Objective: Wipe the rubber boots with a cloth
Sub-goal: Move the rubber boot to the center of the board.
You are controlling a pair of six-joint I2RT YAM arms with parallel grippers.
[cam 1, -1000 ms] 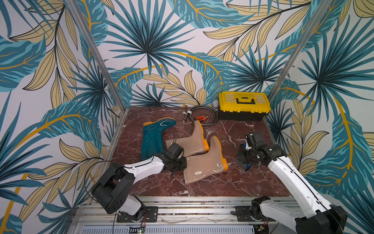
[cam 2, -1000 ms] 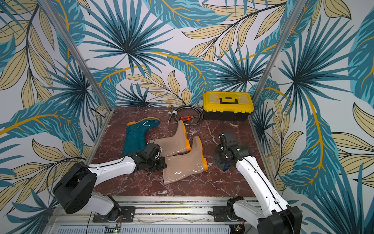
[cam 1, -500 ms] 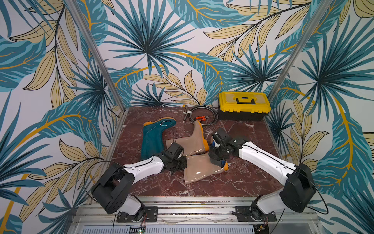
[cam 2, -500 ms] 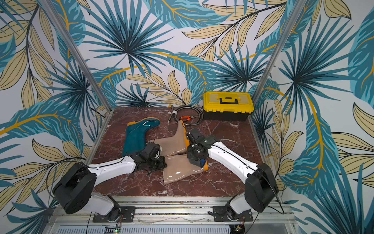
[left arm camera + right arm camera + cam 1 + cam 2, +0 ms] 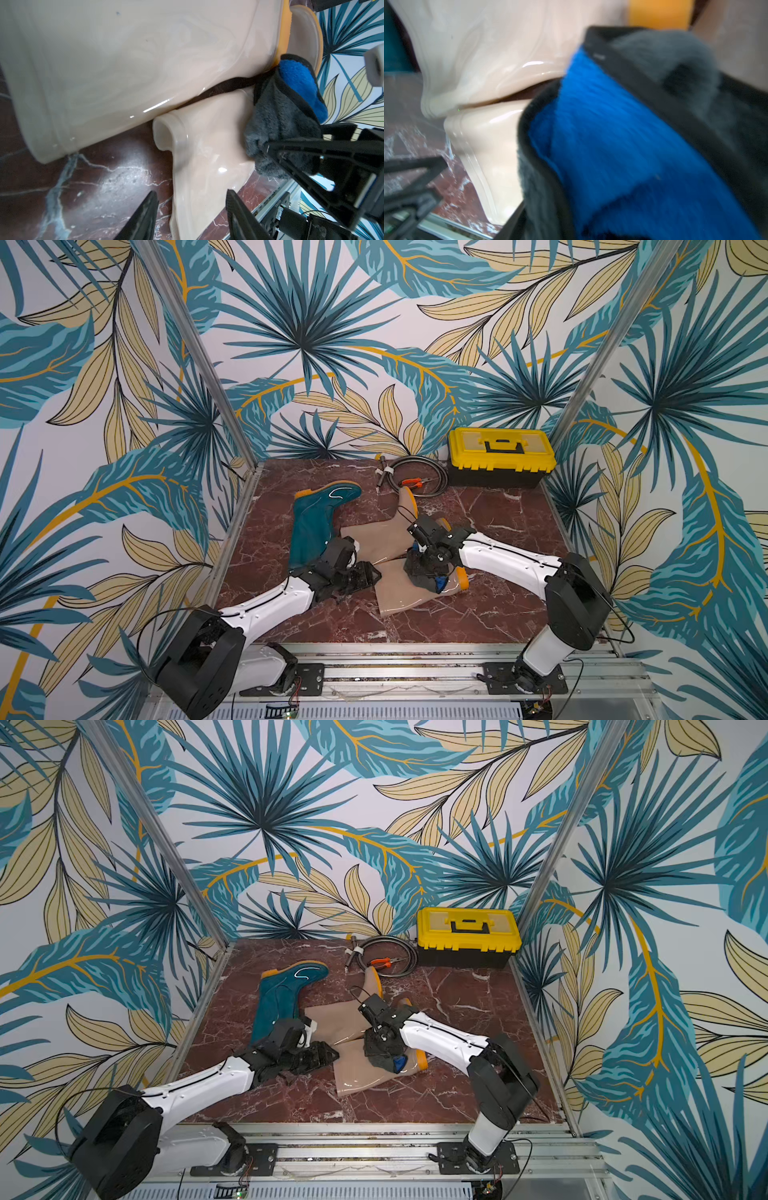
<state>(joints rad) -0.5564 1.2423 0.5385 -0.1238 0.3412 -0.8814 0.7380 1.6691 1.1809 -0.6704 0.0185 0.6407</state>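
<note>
Three rubber boots [image 5: 374,556] lie flat on the red marble desk [image 5: 498,531]. The teal boot [image 5: 313,522] runs along the left edge, toe toward the back. The two tan ones overlap mid-desk: the far tan boot [image 5: 382,535] points its toe at the back edge, and the near tan boot [image 5: 399,595] turns its shaft mouth to the left. The cloth [image 5: 428,581], blue on one face and dark grey on the other, sits bunched on the near tan boot's shaft by the ankle, directly under the right hand [image 5: 424,570]. That hand reaches down into the cloth, which hides its jaws, so I cannot tell whether they are apart or together. The left hand [image 5: 368,574] sits low by the tan shafts with jaws apart; in the left wrist view the near boot's shaft runs between its fingers [image 5: 145,216]. A yellow toolbox [image 5: 500,456] stands in the back right corner, with a coiled hose [image 5: 444,480] beside it
</note>
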